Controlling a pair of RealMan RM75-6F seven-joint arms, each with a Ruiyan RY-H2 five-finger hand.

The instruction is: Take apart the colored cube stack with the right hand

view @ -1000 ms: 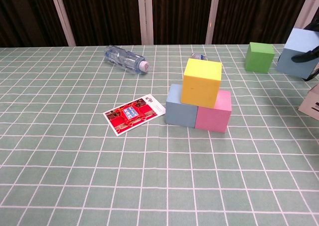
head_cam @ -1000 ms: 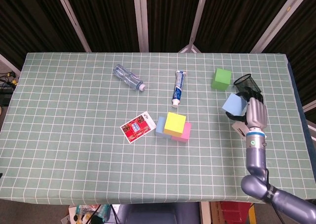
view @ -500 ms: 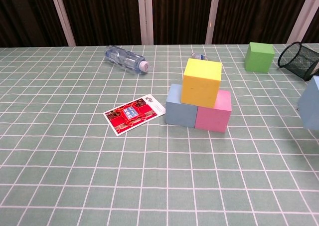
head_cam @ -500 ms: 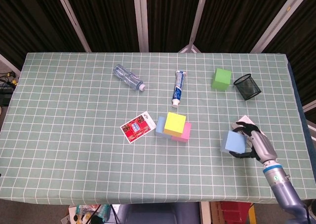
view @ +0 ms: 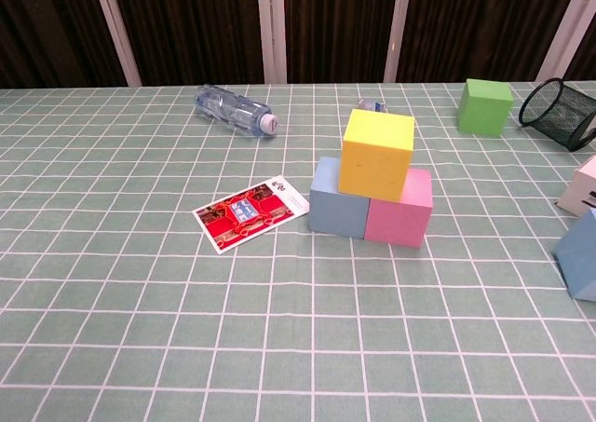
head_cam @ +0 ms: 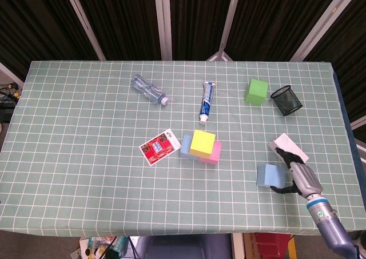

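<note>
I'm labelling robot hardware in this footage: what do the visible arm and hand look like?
Only the right arm shows, in the head view. The right hand has a grey metallic back and black fingers. Its wrist is a silvery cuff with a small green round mark. Below it, the forearm is smooth blue-grey. No cables visible.

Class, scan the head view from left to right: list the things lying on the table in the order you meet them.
Water bottle → playing card → cube stack → green cube → light blue cube → mesh cup → right hand. The toothpaste overlaps the stack sideways, so it is left out.
</note>
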